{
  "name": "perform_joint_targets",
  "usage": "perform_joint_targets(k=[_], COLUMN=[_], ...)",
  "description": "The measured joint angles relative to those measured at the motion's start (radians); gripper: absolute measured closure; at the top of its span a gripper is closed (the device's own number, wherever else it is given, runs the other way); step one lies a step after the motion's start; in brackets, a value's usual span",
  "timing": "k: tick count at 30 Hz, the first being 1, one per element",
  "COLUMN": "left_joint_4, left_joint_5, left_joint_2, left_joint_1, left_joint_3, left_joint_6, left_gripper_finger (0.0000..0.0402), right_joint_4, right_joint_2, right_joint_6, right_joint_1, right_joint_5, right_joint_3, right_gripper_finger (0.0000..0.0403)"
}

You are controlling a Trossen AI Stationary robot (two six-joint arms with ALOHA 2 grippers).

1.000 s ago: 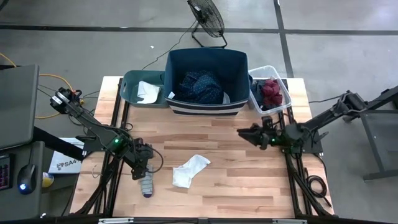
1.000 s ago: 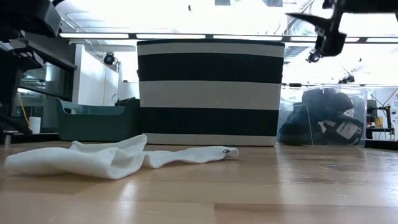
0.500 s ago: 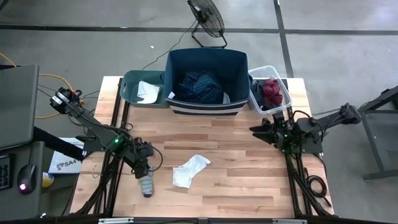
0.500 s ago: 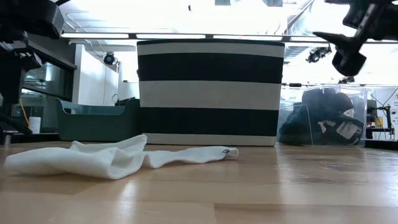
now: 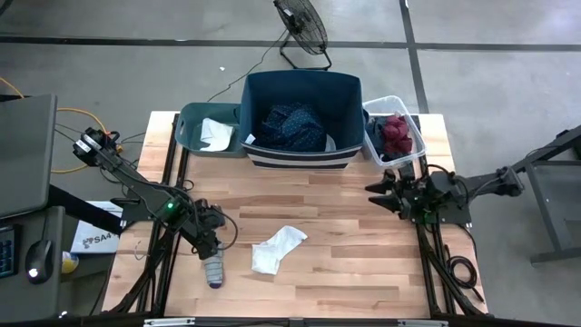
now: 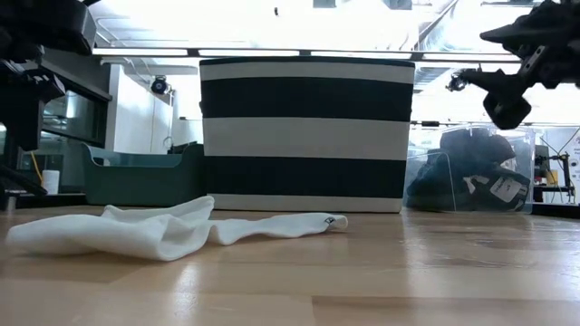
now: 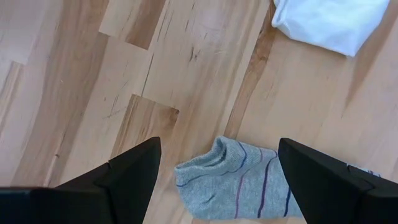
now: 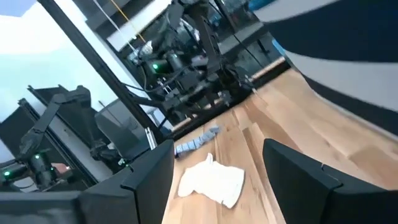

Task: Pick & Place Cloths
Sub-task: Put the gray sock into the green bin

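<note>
Cloths are seen in several places: a grey sock (image 5: 213, 270) with thin purple stripes lies on the wooden desk (image 5: 345, 272) near its left front part, its long axis running roughly front to back, the ribbed knit showing clearly in the left wrist view (image 7: 239, 186). Just to its right, apart from it, a white sock (image 5: 276, 248) lies crumpled and folded, its long axis set diagonally from the front left toward the back right; in the low view it is seen as a soft, flattened heap with one narrow end stretched toward the striped bin. A navy dotted garment (image 5: 295, 125) is bunched inside the large navy bin (image 5: 302, 84), whose outer wall is banded dark and white. A pale cloth (image 5: 214, 133) rests in the teal plastic bin (image 5: 192, 116) at the left, and a maroon cloth (image 5: 395, 134) with dark fabric fills the clear plastic bin (image 5: 408, 116) at the right. The left gripper (image 5: 208, 244) is held directly over the grey sock with its fingers spread wide and nothing between them. The right gripper (image 5: 374, 195) is raised above the desk's right side, in front of the clear bin, its fingers parted and holding nothing.
</note>
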Motion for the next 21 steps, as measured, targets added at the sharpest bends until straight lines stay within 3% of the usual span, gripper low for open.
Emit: perform_joint_targets(k=[3, 14, 21], left_joint_4=[0.0, 0.001, 0.087], left_joint_5=[0.0, 0.016, 0.187], left_joint_2=[0.0, 0.069, 0.164], left_joint_1=[0.0, 0.0, 0.0], left_joint_3=[0.0, 0.0, -0.001], left_joint_6=[0.0, 0.006, 0.004], left_gripper_finger=[0.0082, 0.0082, 0.0082], right_joint_4=[0.095, 0.024, 0.021], right_joint_2=[0.0, 0.007, 0.007], right_joint_6=[-0.018, -0.121, -0.126], right_joint_1=[-0.045, -0.171, -0.174], right_joint_5=[-0.045, -0.138, -0.138], right_joint_3=[-0.052, -0.054, -0.055], right_gripper_finger=[0.0166, 0.0166, 0.0166])
